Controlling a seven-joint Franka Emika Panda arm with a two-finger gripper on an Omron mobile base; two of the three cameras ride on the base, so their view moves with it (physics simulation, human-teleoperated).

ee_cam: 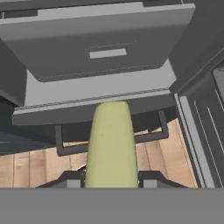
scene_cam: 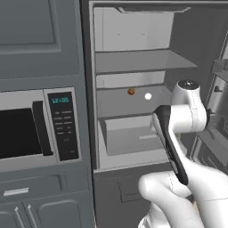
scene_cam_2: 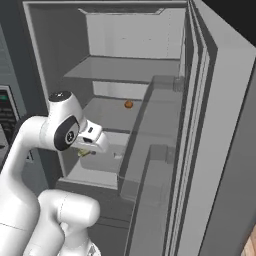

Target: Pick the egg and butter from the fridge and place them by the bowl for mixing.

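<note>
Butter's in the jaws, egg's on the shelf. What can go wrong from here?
1. The butter sticks far out past the gripper; it could clip the fridge on withdrawal.
2. The egg sits near a reddish-brown ball, a possible wrong pick.
3. The open fridge door crowds the arm's swing.

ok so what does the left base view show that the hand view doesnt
Left base view alone: the egg and a reddish-brown ball on a fridge shelf, plus the microwave left of the fridge.
Hand view alone: the butter clamped between the fingers, over a wooden floor.
Both: the fridge's light grey drawer.
</note>
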